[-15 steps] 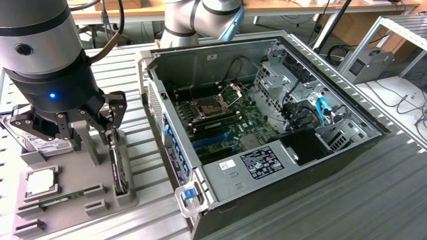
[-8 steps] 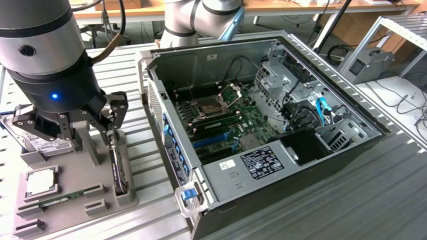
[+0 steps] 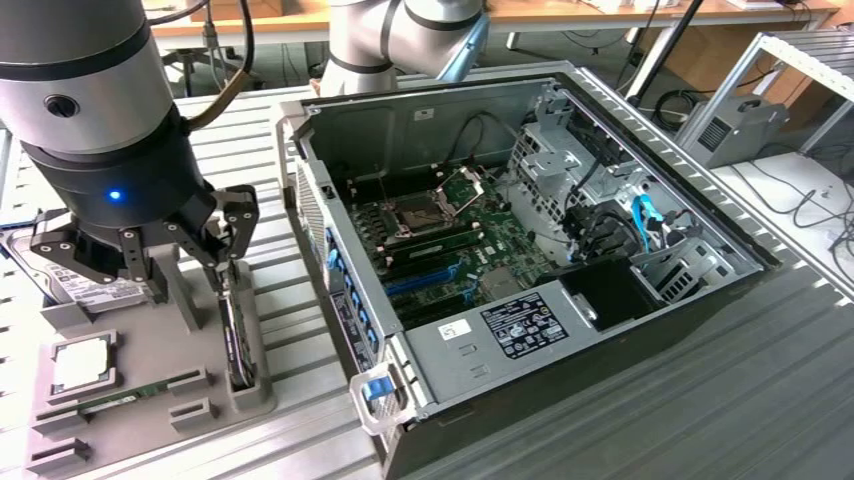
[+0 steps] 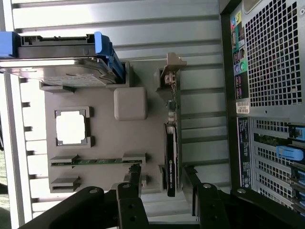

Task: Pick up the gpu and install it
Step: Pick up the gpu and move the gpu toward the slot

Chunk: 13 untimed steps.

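Hovering my gripper (image 4: 163, 176) over the grey fixture tray (image 4: 105, 143), fingers spread wide and holding nothing.

Location: the gpu (image 4: 171, 157) stands on its thin edge in a slot of the tray, below me and in the gap between my fingers. It does not appear to touch either one. It is well apart from the open computer case (image 3: 534, 250) it is meant for.

Orientation: the card's long axis lies level with the tray and runs parallel to my finger faces, so a squeeze would act across its thin dimension. The silver bracket (image 4: 171, 71) is at the end far from my fingers, and the black end is the one between them. I cannot tell which broad face carries the fan.

Risks, as I judge them:
- The card sits nearer the case-side finger than the other. That pad would touch first and could tilt the card in its slot.
- I am lined up near one end, not mid-length. A lifted card could swing down at the bracket end.
- The other finger is close to the tray's holder for the memory stick (image 4: 95, 161). Coming down off-line could strike that holder.
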Motion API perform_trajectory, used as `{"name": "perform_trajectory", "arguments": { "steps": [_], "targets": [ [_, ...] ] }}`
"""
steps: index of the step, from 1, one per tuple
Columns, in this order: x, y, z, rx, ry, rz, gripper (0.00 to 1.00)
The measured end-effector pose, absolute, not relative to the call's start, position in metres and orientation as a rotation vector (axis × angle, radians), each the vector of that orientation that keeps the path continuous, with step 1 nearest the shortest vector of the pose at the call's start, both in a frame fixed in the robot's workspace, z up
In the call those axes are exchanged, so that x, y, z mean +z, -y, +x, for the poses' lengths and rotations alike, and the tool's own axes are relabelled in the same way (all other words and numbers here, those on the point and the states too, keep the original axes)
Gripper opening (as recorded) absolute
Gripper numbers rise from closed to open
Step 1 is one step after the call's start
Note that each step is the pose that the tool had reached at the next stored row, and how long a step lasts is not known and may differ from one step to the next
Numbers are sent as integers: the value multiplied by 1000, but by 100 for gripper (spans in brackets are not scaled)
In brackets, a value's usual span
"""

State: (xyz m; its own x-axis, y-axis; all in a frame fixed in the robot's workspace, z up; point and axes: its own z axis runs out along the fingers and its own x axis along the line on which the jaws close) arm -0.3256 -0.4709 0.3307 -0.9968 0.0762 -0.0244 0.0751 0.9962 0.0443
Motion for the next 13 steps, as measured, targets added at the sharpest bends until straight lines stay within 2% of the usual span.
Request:
{"name": "perform_trajectory", "arguments": {
  "steps": [13],
  "targets": [
    [327, 471, -323, 68, -3112, 118, 48]
  ]
}}
